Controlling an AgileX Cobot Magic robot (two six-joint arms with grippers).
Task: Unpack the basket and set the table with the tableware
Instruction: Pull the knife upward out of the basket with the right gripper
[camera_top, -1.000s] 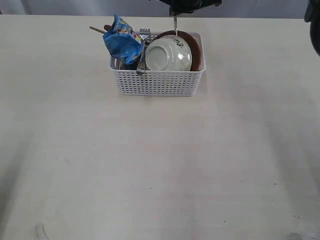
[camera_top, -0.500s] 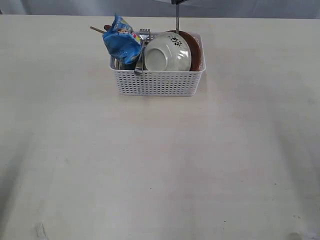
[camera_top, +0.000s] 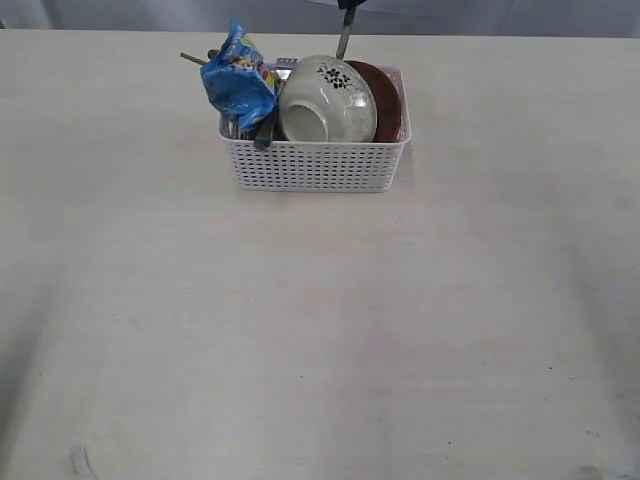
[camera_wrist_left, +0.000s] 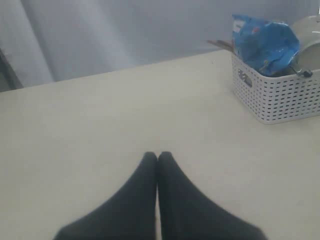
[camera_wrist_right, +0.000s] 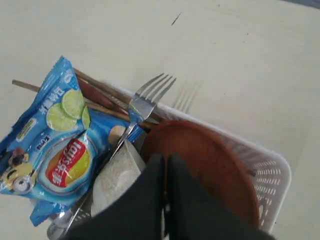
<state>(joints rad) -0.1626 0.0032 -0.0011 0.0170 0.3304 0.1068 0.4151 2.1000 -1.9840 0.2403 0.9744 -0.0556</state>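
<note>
Bowl (camera_top: 327, 100) tipped leftward; right claw (camera_wrist_right: 165, 159) pinches knife (camera_top: 344, 38) over basket (camera_top: 320, 165) rim; left claw (camera_wrist_left: 157, 156) closed.

The bench (camera_top: 320, 330) lies bare in front of the basket (camera_top: 320, 165) and to both sides, so an end effector passes freely there. The basket's mouth is crowded: a blue crisp bag (camera_top: 240, 85) fills the left end, a tipped bowl (camera_top: 328, 100) the middle, a brown plate (camera_top: 392, 100) stands on edge at the right, and a fork (camera_wrist_right: 142, 102) and chopsticks (camera_wrist_right: 25, 85) jut out by the bag. Over the back rim the right end effector (camera_wrist_right: 165, 161) grips a slim steel piece (camera_top: 344, 42) hanging behind the bowl.
</note>
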